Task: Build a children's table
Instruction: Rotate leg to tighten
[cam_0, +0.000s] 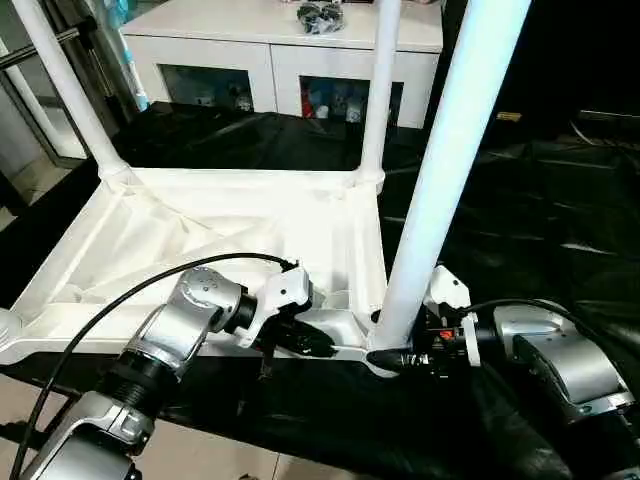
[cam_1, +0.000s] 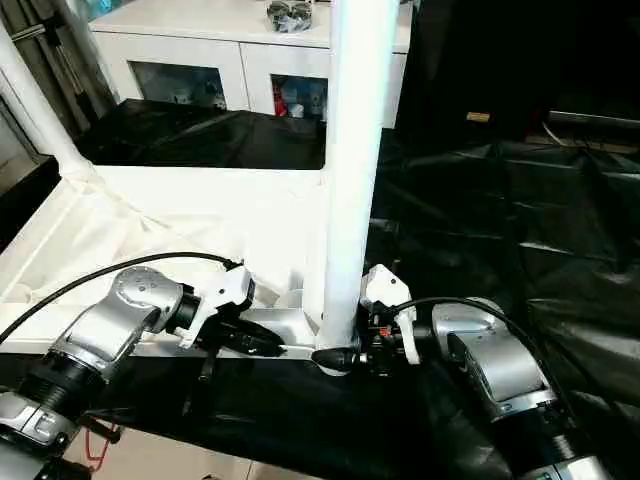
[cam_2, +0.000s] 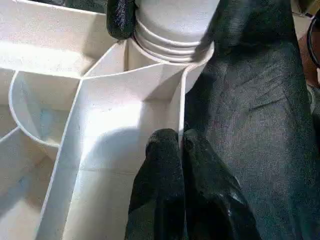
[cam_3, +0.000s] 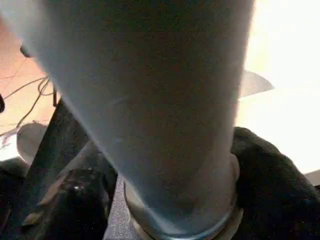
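Observation:
The white tabletop (cam_0: 200, 230) lies upside down on a black sheet, ribbed underside up. Two white legs stand in its far corner sockets, one at the far left (cam_0: 65, 85) and one at the far right (cam_0: 378, 90). A third leg (cam_0: 450, 160) stands upright in the near right corner socket. My right gripper (cam_0: 385, 355) holds this leg at its base, one black finger on each side (cam_3: 75, 200). My left gripper (cam_0: 315, 345) is shut on the tabletop's near rim, just left of that socket, its fingertips (cam_2: 165, 150) pinching the thin wall.
A white cabinet (cam_0: 280, 50) with glass doors stands behind the work, with a dark object (cam_0: 320, 15) on top. Crinkled black sheet (cam_0: 520, 220) covers the surface to the right. Bare floor (cam_0: 230, 460) shows below the near edge.

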